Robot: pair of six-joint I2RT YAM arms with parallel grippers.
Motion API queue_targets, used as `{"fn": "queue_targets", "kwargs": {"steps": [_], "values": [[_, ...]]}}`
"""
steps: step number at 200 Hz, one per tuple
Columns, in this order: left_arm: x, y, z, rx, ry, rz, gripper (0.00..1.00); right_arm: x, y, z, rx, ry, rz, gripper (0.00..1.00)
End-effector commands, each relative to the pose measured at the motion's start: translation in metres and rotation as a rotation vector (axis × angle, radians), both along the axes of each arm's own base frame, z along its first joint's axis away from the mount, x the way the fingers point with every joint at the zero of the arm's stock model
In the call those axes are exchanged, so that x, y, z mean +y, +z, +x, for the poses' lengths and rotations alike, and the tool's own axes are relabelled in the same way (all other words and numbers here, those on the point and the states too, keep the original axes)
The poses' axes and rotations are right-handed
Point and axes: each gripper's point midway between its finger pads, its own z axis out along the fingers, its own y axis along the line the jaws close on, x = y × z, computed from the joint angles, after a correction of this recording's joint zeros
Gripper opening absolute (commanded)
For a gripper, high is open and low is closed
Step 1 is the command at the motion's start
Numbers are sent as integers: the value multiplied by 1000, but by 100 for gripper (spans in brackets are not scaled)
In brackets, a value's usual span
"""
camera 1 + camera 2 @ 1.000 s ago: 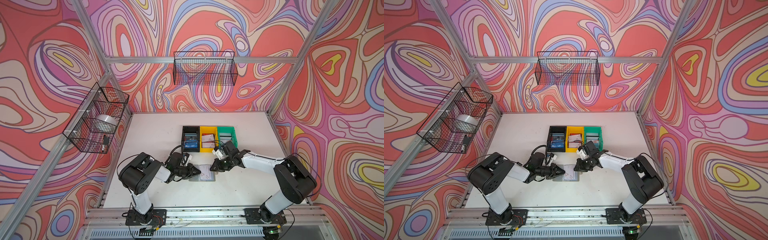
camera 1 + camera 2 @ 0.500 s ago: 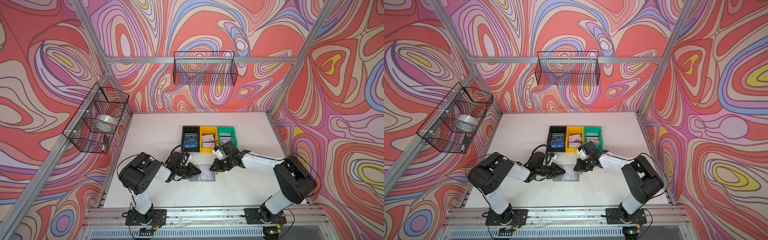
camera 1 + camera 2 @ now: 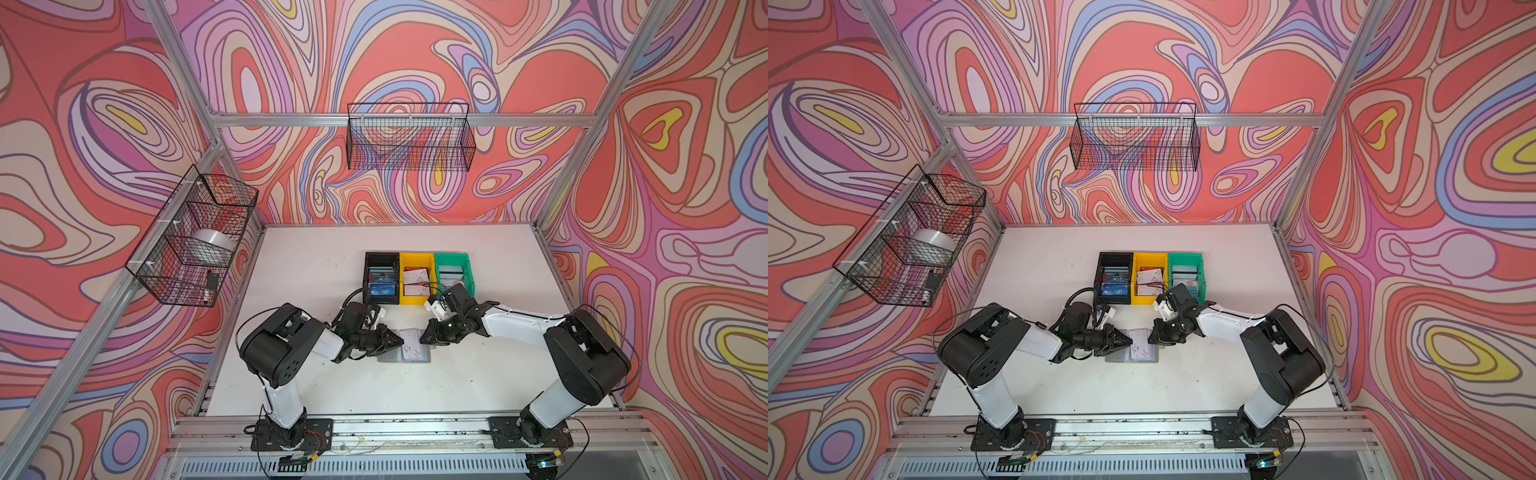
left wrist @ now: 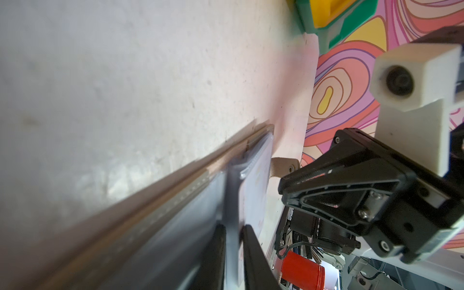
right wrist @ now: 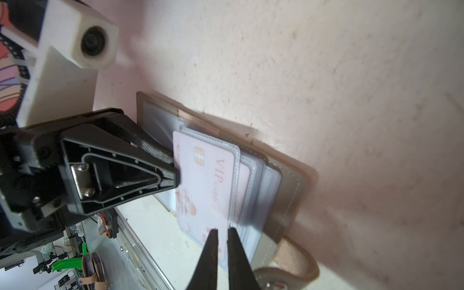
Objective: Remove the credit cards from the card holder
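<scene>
holder: card holder [image 5: 288, 190] lies open and flat on the tabletop [image 5: 326, 75] between the two arms, with the snap tab [image 5: 301, 266] on the right arm's side
card: credit card [image 5: 200, 185] sits on top of the fanned clear sleeves [image 5: 272, 180]; it looks partly slid out, with one long edge exposed toward the left arm
left pincer [image 5: 175, 168]: slightly open around that exposed edge; can't tell if sleeve film is between the fingers too
right pincer [image 5: 223, 229]: fingers nearly together with nothing between them, tips at the card's other long edge; can't tell if they touch
handling: card looks thin, stiff, light and slick. The film will likely drag on it, and the holder is light enough to slide along
grip: shallow bite on the long edge, pull flat along the sleeve; pin the grey cover, not the card
risk: lifting early bends the card or flips the sleeve stack
</scene>
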Motion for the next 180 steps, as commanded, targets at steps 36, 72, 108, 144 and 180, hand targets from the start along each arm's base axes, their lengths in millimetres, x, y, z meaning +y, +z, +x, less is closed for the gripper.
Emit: {"fn": "queue_targets", "kwargs": {"steps": [36, 72, 108, 144, 180], "values": [[6, -30, -6, 76, 34, 94, 18, 0, -10, -5, 21, 5, -5, 13], [4, -31, -6, 80, 31, 89, 17, 0, -11, -5, 24, 7, -6, 13], [2, -31, -7, 82, 29, 81, 17, -1, -15, -6, 35, 9, -11, 13], [-8, -22, 3, 54, 19, 56, 18, -1, -20, -7, 47, 8, -16, 13], [-8, -23, 1, 57, 15, 58, 17, -1, -24, -9, 58, 9, -20, 13]]}}
